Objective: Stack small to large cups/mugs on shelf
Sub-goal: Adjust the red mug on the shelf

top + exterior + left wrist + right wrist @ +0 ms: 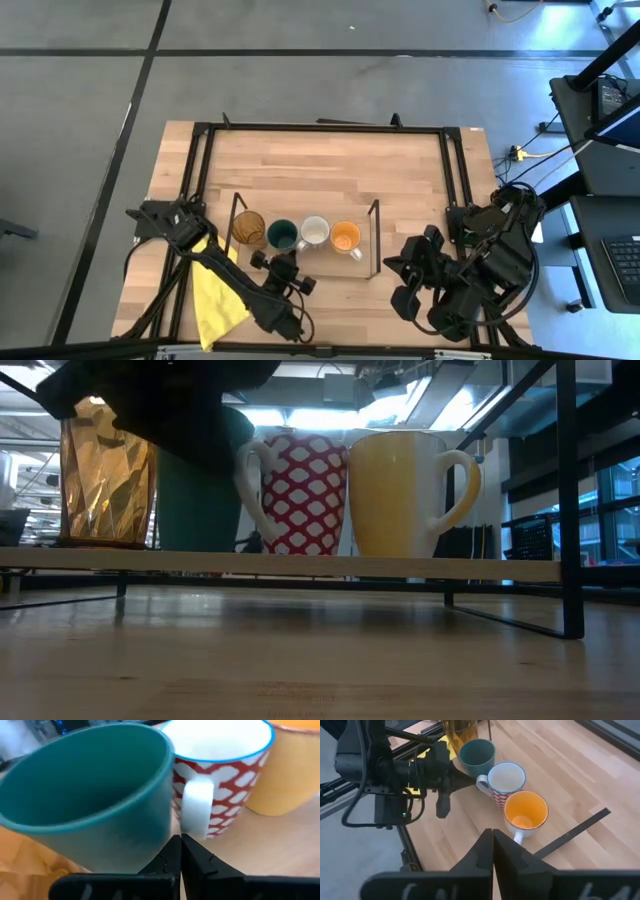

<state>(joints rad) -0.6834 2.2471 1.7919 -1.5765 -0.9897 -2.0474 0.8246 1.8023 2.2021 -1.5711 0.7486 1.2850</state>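
At lower centre, the left hand (pixel 287 266), fingers together, seems to press the dark green cup (pixel 282 235); pushing further could knock it into the white patterned mug (pixel 315 232).

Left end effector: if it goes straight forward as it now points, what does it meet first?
Probably the white handle of the red-and-white patterned mug, just ahead of the shut left end effector; the dark green cup stands very close beside, so depth is uncertain.

Even overhead light, blurry wrist close-up
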